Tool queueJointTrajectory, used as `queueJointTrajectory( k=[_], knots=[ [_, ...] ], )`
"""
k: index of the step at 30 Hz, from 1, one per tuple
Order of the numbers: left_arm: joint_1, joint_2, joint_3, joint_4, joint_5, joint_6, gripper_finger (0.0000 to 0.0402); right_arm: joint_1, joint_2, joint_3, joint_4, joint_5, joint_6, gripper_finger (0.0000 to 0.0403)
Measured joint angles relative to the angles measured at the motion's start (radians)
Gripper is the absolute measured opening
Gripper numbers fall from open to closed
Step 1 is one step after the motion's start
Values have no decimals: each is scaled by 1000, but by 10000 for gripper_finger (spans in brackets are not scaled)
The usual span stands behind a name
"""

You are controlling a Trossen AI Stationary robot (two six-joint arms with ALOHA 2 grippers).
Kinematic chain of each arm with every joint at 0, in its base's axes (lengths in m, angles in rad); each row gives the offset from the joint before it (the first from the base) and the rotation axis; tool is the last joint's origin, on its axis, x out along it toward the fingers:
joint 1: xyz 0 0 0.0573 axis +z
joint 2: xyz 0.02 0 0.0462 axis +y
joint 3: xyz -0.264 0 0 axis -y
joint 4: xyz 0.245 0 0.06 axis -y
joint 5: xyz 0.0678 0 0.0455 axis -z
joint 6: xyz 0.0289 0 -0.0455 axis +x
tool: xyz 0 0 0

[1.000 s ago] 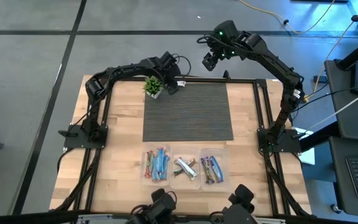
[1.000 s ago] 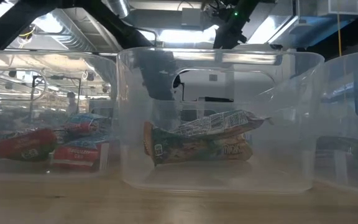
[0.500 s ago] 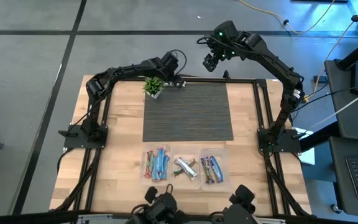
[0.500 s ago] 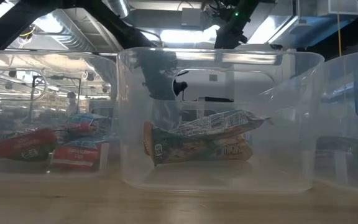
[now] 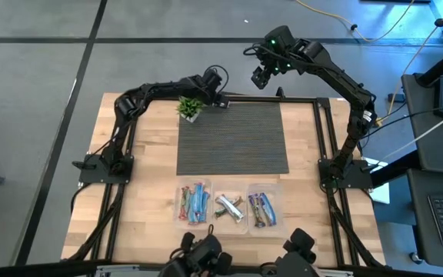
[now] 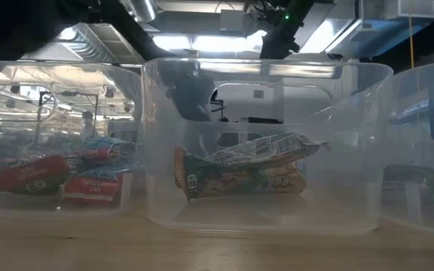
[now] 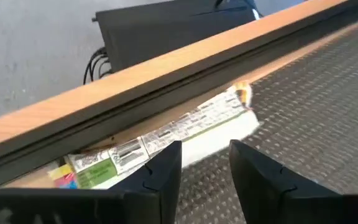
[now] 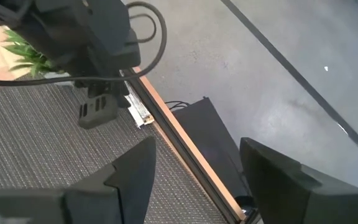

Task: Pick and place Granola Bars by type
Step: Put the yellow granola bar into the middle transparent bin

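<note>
A silver-white granola bar point(image 7: 185, 134) lies flat on the dark mat point(image 5: 233, 138), against the rail at the table's far edge; it also shows in the right wrist view point(image 8: 138, 113). My left gripper point(image 7: 204, 163) is open, low over the mat, with its fingertips just short of this bar and beside the potted plant point(image 5: 189, 107). My right gripper point(image 8: 197, 180) is partly open and raised beyond the far edge point(image 5: 261, 75). The other bars lie sorted in three clear bins: red and blue point(image 5: 193, 204), silver point(image 5: 229, 206), purple point(image 5: 261, 209).
The three bins point(image 6: 266, 143) stand in a row at the near edge. The plant sits at the mat's far left corner, close to my left arm. A raised rail point(image 7: 185, 68) runs along the far edge behind the bar. The mat's middle is bare.
My left gripper has moved lower and now stands at the silver-white bar by the rail. The bar has not moved.
</note>
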Motion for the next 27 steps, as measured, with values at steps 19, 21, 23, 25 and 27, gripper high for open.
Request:
queueJointTrajectory(
  k=[19,21,23,25,27],
  knots=[
    [-14,36,0,-39,157,24,88,-2,0,0,0,0,-59,234],
    [-21,35,0,-36,205,61,84,-2,0,0,0,0,-59,234],
    [-26,35,0,-35,257,102,80,-2,0,0,0,0,-59,234],
    [-29,32,0,-22,293,159,76,-2,0,0,0,0,-59,234],
    [-31,29,16,-26,305,219,73,-2,0,0,0,0,-59,234]
  ],
)
